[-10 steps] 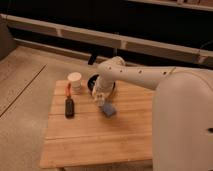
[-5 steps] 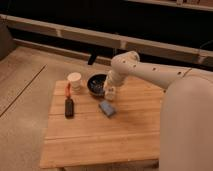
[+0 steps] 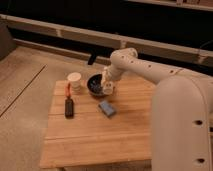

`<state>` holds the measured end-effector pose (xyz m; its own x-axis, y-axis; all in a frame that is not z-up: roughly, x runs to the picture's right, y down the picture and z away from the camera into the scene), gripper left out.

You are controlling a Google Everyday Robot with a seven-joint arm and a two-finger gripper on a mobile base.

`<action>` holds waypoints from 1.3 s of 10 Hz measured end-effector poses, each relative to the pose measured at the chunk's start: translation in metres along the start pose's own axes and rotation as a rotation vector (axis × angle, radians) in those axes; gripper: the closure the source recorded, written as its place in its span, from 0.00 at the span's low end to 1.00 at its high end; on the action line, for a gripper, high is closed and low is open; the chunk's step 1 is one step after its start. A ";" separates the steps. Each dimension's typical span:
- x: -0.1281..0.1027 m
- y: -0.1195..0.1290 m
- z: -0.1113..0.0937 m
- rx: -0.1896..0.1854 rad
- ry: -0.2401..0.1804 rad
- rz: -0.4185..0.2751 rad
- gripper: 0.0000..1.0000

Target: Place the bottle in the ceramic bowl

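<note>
Since the earlier frames, the gripper (image 3: 107,85) has moved from above the table's middle back toward the ceramic bowl (image 3: 94,85), and the white arm (image 3: 145,74) has drawn in behind it. The gripper now hangs at the bowl's right rim with its 2 fingers closed. The gripper sits just beside that rim, partly over it, and it cannot be told whether it touches the bowl. The dark, glossy bowl stands near the far edge of the wooden table (image 3: 95,142). 1 cream cup (image 3: 74,81) stands just left of the bowl. A flat blue block (image 3: 106,108) lies in front of the bowl, near the gripper. A dark brush with a red handle (image 3: 69,103) lies toward the table's left side, in front of the cup.
</note>
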<state>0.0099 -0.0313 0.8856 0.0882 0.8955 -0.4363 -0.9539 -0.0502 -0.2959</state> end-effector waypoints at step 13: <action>-0.039 -0.015 0.037 -0.002 0.016 -0.001 0.99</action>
<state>0.0101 -0.0488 0.9381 0.0937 0.8883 -0.4496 -0.9532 -0.0503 -0.2980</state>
